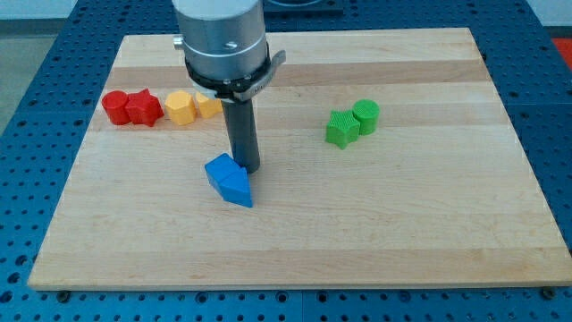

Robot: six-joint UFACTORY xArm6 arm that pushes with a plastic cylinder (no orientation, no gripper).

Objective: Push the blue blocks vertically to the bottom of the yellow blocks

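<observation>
Two blue blocks sit joined together a little left of the board's middle: a cube-like blue block [220, 169] and a triangular blue block [239, 190] at its lower right. Two yellow blocks lie at the view's upper left: a hexagonal yellow block [180, 107] and a smaller yellow block [208, 106] partly hidden behind the arm. My tip [248, 169] stands just right of the blue pair, touching or nearly touching its upper right edge. The blue blocks lie below and slightly right of the yellow ones.
Two red blocks [127, 107] sit left of the yellow ones. Two green blocks [352, 122] sit at the view's right of centre. The wooden board [402, 233] rests on a blue perforated table.
</observation>
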